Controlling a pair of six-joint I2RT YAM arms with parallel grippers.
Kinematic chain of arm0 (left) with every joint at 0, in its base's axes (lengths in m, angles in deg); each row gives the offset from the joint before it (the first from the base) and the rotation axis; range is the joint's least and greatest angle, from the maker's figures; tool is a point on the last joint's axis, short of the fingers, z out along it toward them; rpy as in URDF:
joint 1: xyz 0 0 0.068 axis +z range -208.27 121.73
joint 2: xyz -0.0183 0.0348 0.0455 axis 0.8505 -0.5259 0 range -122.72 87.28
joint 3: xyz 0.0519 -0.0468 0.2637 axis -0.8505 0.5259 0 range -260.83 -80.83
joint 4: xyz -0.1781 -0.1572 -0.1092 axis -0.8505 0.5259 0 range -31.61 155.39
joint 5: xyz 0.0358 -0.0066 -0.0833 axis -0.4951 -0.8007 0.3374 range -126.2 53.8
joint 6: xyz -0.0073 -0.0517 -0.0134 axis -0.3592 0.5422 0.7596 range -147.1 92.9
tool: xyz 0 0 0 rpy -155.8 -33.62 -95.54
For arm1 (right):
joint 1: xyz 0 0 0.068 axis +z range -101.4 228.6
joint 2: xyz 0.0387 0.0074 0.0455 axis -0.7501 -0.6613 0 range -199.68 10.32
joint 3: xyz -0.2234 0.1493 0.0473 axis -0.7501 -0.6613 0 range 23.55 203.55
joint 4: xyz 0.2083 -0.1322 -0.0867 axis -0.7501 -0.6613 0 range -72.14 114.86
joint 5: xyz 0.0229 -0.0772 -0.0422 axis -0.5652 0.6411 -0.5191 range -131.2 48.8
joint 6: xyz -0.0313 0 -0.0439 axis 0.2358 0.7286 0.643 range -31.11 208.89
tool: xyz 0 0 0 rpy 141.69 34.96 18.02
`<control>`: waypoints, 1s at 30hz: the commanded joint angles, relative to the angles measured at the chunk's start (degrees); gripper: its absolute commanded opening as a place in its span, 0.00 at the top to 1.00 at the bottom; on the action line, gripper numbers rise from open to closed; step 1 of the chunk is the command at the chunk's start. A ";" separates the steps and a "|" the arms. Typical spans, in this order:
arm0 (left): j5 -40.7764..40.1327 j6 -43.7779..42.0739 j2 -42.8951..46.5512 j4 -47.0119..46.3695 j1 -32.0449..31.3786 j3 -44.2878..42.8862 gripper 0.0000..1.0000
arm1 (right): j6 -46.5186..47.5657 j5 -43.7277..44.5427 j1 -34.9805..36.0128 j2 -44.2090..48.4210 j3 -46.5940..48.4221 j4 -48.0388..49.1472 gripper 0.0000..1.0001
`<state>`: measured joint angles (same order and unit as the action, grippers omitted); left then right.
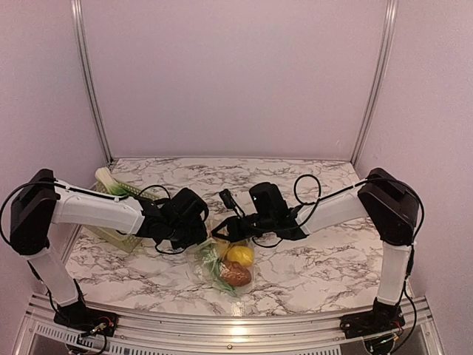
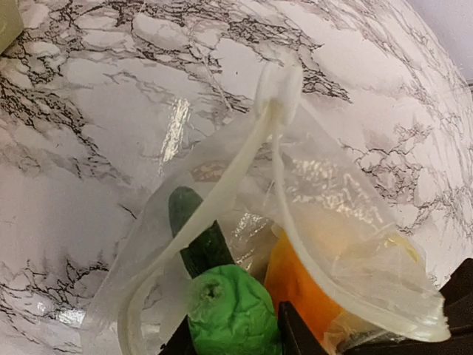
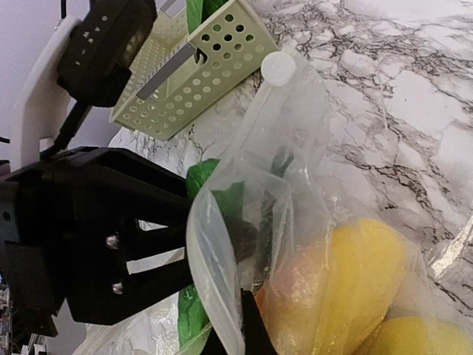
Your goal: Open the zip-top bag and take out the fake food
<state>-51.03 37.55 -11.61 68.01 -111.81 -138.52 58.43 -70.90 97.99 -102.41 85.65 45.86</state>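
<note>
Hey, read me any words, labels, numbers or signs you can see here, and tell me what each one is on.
Readable text: none.
Clear crinkly plastic zip-top bag: faint pale oval print on its side, too blurred to read.
Black box-shaped module on the left arm: tiny white marks, too small to read.

Yellow lemon [image 1: 240,255], green vegetable [image 2: 230,314], grey-veined white table [image 1: 318,259]
</note>
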 commanded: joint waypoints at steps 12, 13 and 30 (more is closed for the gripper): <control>-3.22 -11.08 18.28 -15.50 -0.47 9.35 0.91 | -1.18 2.79 -3.32 2.91 -3.38 1.45 1.00; -4.55 -12.29 19.41 -15.32 -0.43 9.36 0.91 | -1.04 2.61 -3.45 3.16 -3.45 1.30 1.00; -25.96 -32.16 28.63 -6.12 5.33 -0.61 0.89 | -0.15 1.22 -3.61 7.14 -9.29 5.49 1.00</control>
<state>-72.43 11.43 14.05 58.24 -110.15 -135.18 57.44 -69.41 94.95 -97.17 77.04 50.19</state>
